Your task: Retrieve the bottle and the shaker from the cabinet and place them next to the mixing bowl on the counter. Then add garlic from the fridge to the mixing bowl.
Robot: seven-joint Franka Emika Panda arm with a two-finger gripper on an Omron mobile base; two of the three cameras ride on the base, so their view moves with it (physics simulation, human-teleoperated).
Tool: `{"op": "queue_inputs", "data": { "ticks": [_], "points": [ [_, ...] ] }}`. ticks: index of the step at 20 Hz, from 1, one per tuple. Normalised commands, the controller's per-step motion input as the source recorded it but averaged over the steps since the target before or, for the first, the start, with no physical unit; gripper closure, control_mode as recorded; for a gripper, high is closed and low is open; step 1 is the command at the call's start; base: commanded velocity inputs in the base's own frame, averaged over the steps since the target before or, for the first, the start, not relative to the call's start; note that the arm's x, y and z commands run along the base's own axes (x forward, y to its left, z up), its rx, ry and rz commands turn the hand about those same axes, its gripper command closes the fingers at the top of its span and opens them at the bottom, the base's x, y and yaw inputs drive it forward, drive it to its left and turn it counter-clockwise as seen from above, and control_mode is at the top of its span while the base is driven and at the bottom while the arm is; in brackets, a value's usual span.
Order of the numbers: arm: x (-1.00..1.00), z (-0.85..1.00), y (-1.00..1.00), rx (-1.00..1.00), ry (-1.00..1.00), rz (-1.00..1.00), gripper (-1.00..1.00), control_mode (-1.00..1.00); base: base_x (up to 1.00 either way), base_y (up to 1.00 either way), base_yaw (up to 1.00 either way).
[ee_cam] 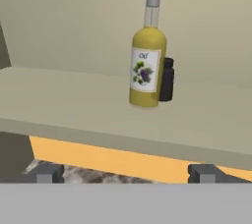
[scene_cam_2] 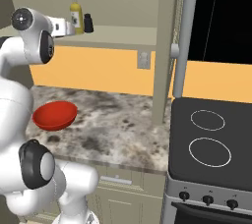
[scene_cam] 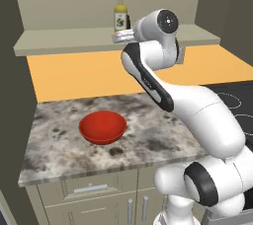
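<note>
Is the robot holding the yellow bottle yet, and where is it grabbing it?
No, nothing is held. The end effector is open and short of the shelf edge; the bottle stands on the cabinet shelf, untouched, the shaker behind it.

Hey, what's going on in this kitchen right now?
A white robot arm is reaching up toward the beige wall cabinet's shelf, its gripper open and empty, short of the slim bottle of yellow liquid. The small black shaker stands just behind the bottle. The glossy red mixing bowl sits empty on the speckled marble-look counter.
</note>
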Motion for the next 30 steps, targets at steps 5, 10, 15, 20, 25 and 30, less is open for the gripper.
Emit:
{"op": "queue_inputs", "data": {
  "ticks": [5,10,15,20,25,30],
  "points": [
    [0.17,0.15,0.11,-0.06,0.07,-0.16,-1.00,-1.00,0.00,0.00,0.00],
    [0.08,0.01,0.00,0.00,0.01,-0.04,-1.00,-1.00,0.00,0.00,0.00],
    [0.18,0.00,0.00,0.03,0.01,-0.01,-1.00,-1.00,0.00,0.00,0.00],
    [0.29,0.02,0.00,0.02,0.02,0.00,-1.00,-1.00,0.00,0.00,0.00],
    [0.53,0.00,-0.01,0.00,0.03,-0.02,-1.00,-1.00,0.00,0.00,0.00],
    [0.42,0.07,-0.01,0.00,0.03,-0.03,-1.00,-1.00,0.00,0.00,0.00]
  ]
}}
